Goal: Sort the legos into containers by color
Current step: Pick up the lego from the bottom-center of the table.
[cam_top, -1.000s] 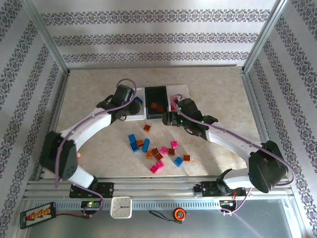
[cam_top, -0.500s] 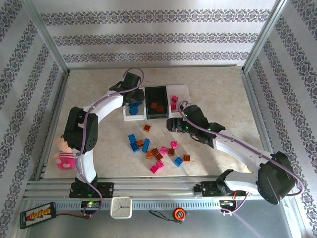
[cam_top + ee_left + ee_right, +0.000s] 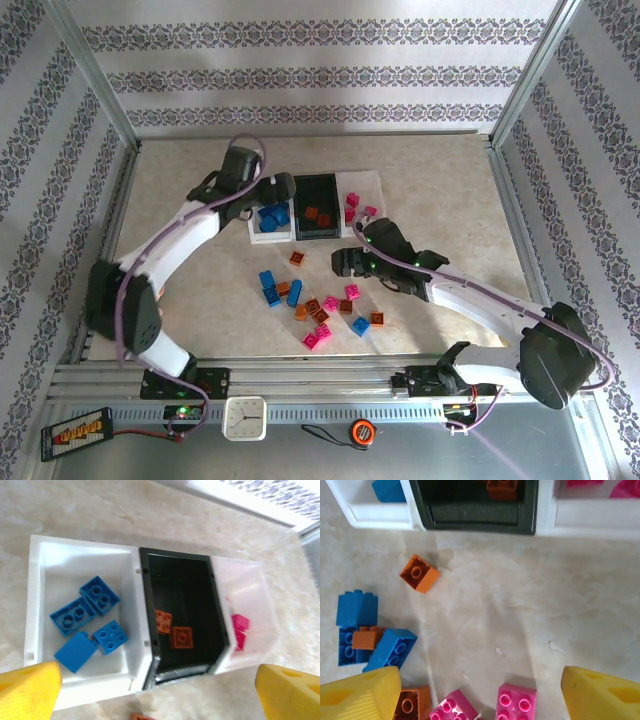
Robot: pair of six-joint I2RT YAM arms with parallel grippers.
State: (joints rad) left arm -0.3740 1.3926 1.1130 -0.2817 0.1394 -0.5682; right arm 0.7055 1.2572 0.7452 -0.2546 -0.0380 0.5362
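We see the left end effector (image 3: 160,695) spread above joined white-and-black plastic bins (image 3: 34,595), the right end effector (image 3: 480,692) spread over blue, orange and pink studded plastic bricks (image 3: 419,573).

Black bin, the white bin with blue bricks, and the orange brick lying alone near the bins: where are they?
Black bin (image 3: 185,587): left wrist view, orange bricks inside.
Left white bin (image 3: 60,572): left wrist view, blue bricks inside.
Orange brick (image 3: 416,572): right wrist view, its studded top.

Legos (image 3: 419,573) in blue, orange and pink, white containers (image 3: 34,595) flanking black one (image 3: 185,585), yellow claw fingers (image 3: 355,697), beige marbled table (image 3: 545,605)
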